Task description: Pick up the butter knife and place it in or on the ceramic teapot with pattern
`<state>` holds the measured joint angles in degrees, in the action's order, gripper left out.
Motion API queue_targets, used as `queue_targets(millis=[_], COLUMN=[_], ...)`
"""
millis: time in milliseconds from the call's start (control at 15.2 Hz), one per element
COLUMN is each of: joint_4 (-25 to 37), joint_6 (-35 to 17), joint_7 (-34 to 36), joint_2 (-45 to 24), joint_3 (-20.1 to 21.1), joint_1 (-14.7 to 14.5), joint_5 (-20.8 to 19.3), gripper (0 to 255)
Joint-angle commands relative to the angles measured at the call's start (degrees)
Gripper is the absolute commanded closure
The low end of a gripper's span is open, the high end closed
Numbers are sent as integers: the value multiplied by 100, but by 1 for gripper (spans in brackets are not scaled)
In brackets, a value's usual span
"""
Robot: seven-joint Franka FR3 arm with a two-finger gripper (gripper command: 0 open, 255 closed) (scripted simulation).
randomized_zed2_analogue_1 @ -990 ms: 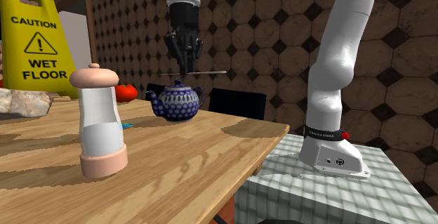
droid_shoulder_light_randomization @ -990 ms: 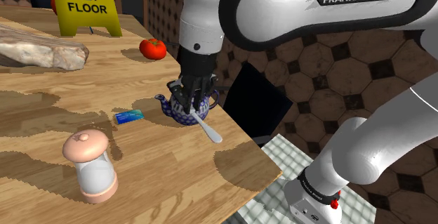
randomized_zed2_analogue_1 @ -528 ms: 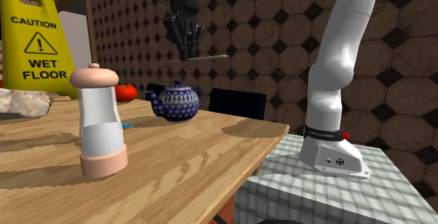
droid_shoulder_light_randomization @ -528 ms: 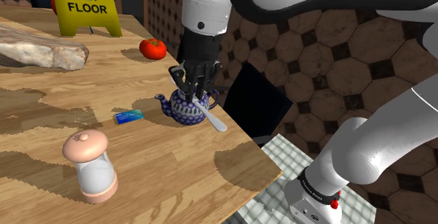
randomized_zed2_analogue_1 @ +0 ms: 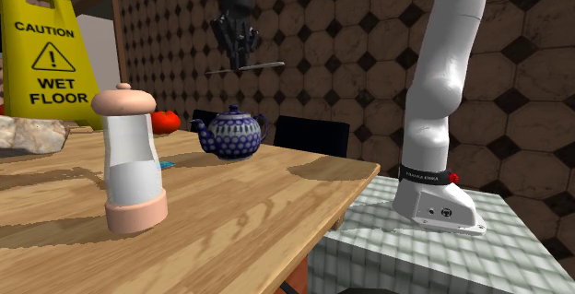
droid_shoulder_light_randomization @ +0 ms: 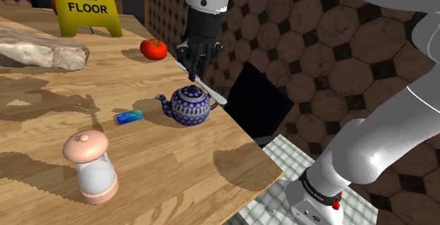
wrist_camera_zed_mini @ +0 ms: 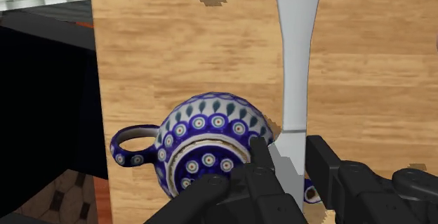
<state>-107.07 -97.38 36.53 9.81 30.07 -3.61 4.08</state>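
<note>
All-black two-finger gripper [randomized_zed2_analogue_1: 241, 61] grasping slim silver butter knife [randomized_zed2_analogue_1: 264, 64], held level above blue-and-white dotted round teapot [randomized_zed2_analogue_1: 230, 135], near wooden table's [droid_shoulder_light_randomization: 162, 167] edge

A wooden table [droid_shoulder_light_randomization: 162, 167], dappled with shadow, stands before walls [randomized_zed2_analogue_1: 350, 34] tiled in brown octagons and small dark squares. A black shape [droid_shoulder_light_randomization: 257, 107] sits just beside the table's edge; a yellow wet-floor sign [droid_shoulder_light_randomization: 83, 1] stands farther off.
</note>
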Motion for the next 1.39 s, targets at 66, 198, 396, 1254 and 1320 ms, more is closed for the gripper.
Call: queue_targets(millis=[66,198,396,1254,1320], joint_4=[234,463,859,-143,-210], joint_6=[-13,36,128,-874,-950], joint_7=[-296,-475,-725,-711,-706], joint_2=[-290,-494,-831,-832,-842], joint_3=[-168,-269,-405,-401,-400], joint_1=[167,272,415,412,411], joint_5=[-172,-280,-445,-447,-451], gripper=[255,255,255,255,255])
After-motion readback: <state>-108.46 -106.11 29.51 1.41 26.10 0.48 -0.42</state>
